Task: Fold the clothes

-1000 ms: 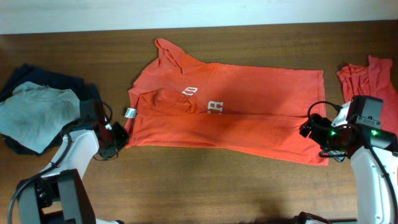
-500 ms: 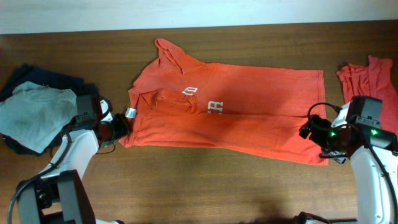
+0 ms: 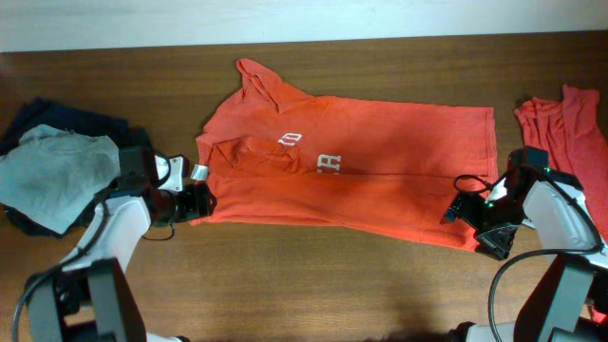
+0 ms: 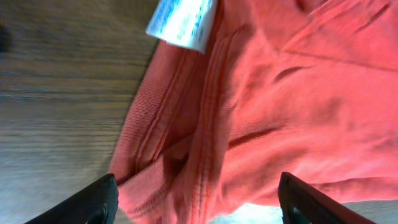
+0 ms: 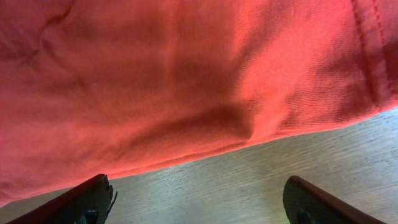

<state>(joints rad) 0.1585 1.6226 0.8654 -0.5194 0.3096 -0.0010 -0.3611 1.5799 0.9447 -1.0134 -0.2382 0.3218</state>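
The orange-red T-shirt (image 3: 380, 142), one of the clothes, lies spread across the middle of the table, with white lettering (image 3: 328, 163) on the chest and a small white label (image 3: 199, 172) at its left edge. My left gripper (image 3: 199, 202) is at that left edge, just below the label. In the left wrist view its jaws (image 4: 199, 208) stand wide open with the bunched hem (image 4: 186, 155) between them and the label (image 4: 183, 22) beyond. My right gripper (image 3: 456, 211) is open at the shirt's lower right corner. In the right wrist view bare wood lies between the fingers (image 5: 87, 199) and the hem (image 5: 205, 134) just ahead.
A pile of grey and dark clothes (image 3: 57, 176) sits at the left end of the table. Another red garment (image 3: 565, 123) lies at the right end. The table's far edge meets a white wall at the top.
My left gripper has opened and slid right onto the shirt's left edge. My right arm has swung and moved its gripper left and down toward the shirt's lower right corner.
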